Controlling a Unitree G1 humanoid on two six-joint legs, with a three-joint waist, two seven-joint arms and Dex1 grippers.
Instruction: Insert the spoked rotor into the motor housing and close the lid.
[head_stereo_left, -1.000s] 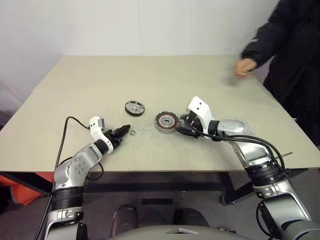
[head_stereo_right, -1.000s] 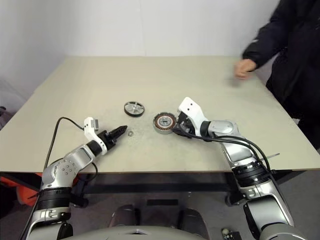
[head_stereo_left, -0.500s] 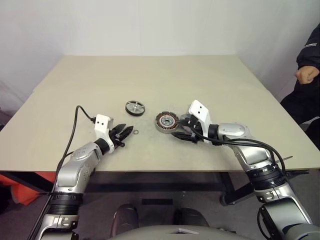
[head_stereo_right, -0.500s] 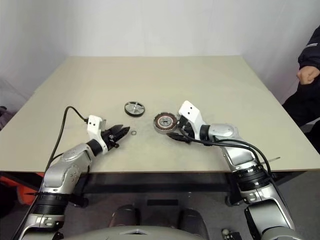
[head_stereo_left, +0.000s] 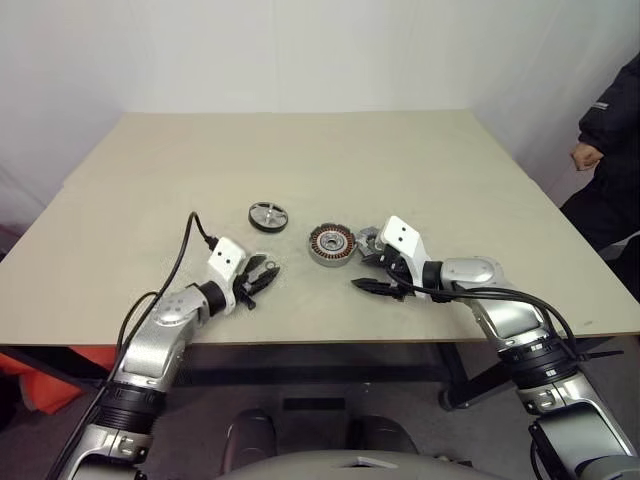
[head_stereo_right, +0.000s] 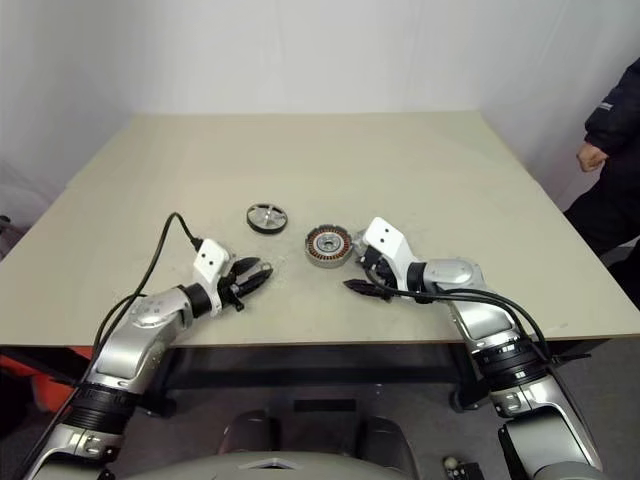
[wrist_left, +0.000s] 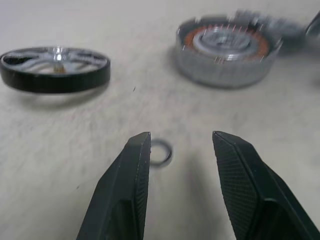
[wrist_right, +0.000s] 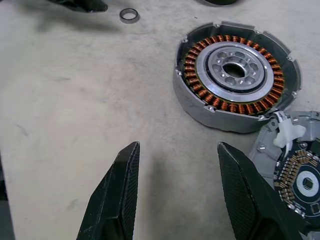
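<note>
Left wrist view: left gripper (wrist_left: 180, 150) stands apart and empty around a small ring (wrist_left: 161, 152) — presumably lining up a pick — while motor housing (head_stereo_left: 332, 243) sits mid-table beside the parted, empty right gripper (head_stereo_left: 366, 273).

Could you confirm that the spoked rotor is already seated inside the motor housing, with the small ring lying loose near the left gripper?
Not quite: the spoked rotor lies on the table, apart from the motor housing, as the left wrist view shows. The small ring does lie loose by the left gripper.

Silver motor housing (head_stereo_left: 332, 244) lies flat — copper windings upward — lidless.
</note>
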